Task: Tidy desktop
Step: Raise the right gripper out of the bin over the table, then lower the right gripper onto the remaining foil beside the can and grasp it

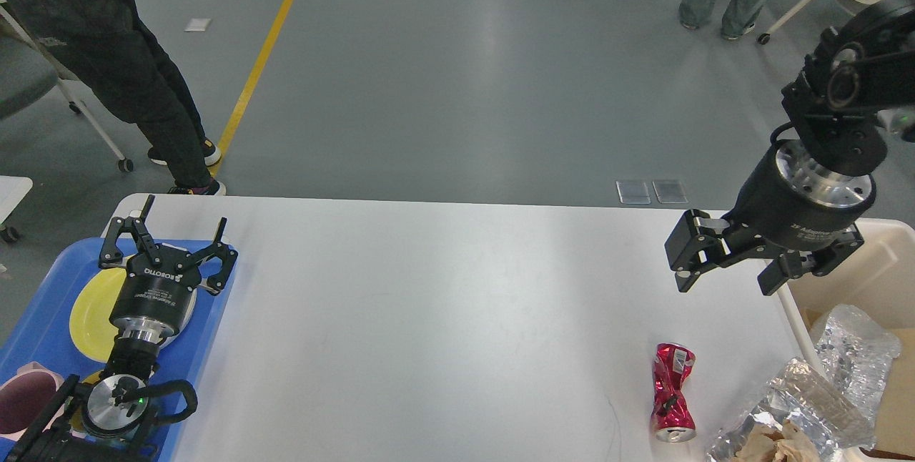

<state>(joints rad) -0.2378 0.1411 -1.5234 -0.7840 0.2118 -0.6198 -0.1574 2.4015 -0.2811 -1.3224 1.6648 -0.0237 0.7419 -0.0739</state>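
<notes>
Nearest the camera, at the front right, a crushed red metal drink can (673, 394) lay on its side on the large plain white rectangular desktop (443, 326), just beside a crumpled clear plastic and foil wrapper pile (793, 412) that spilled over the edge of the cream-white plastic bin (851, 269) at the table's right end. At the front left, a blue plastic tray (43, 305) sat at the left end of the desktop, holding a round yellow plate (89, 312) and a pink bowl (21, 397) partly cut off by the frame. The left gripper (179, 233) hung over that tray, fingers spread wide, nothing between them. Further back on the right, the right gripper (725, 272) hovered above the desktop's right end beside the bin's near rim, pointing down, fingers well apart, nothing held. The can sat below and nearer than it, apart from the fingers. Beyond the table: grey floor, yellow line, people's legs. Judged step: right arm reaching for the crumpled wrapper pile, partly on the desktop. Next move probably called for coming nearer and lower, straddling the wrapper pile, closing, then lifting to the bin. Risk: the crumpled wrapper slipping out.
</notes>
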